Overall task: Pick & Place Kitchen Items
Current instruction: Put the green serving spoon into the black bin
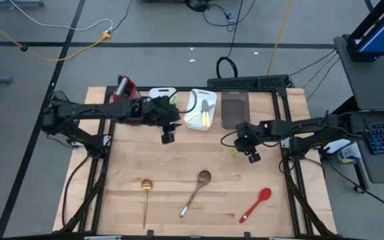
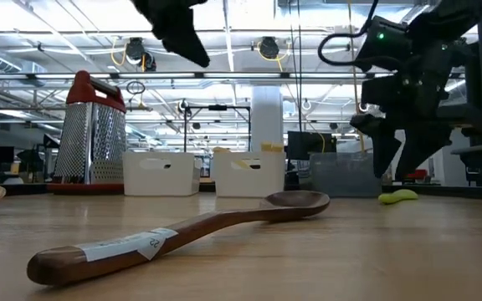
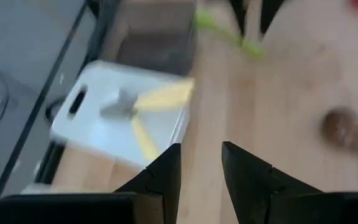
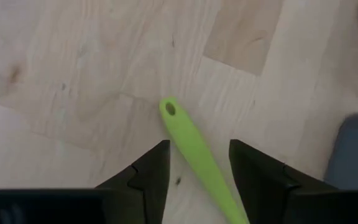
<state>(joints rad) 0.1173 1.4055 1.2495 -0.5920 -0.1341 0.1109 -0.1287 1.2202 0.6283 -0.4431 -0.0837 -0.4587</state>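
While both arms hang over the back half of the worktop [image 1: 132, 167], three utensils lie loose along its front edge: one gold ladle [image 1: 145, 195] toward the left, one brown wooden spoon [image 1: 196, 191] at the middle, one red spoon [image 1: 256, 204] toward the right.

At the back edge, from the left, stand one red-topped box grater [image 1: 123, 89], two white bins and one grey bin [image 1: 235, 109]. The first white bin [image 1: 161, 95] is partly hidden by the left arm. The second white bin [image 1: 201, 110] holds something grey with yellow handles, the handles spreading apart.

The left gripper [image 1: 167, 137] hovers above bare wood just in front of the white bins, its two fingers [image 3: 164, 175] parted with nothing between them.

The right gripper [image 1: 253, 157] hangs near the right edge, in front of the grey bin. Its fingers [image 4: 151, 171] are apart, straddling the handle of one green spatula [image 4: 197, 154] that lies flat on the wood; neither finger touches it, as far as the wrist view shows.
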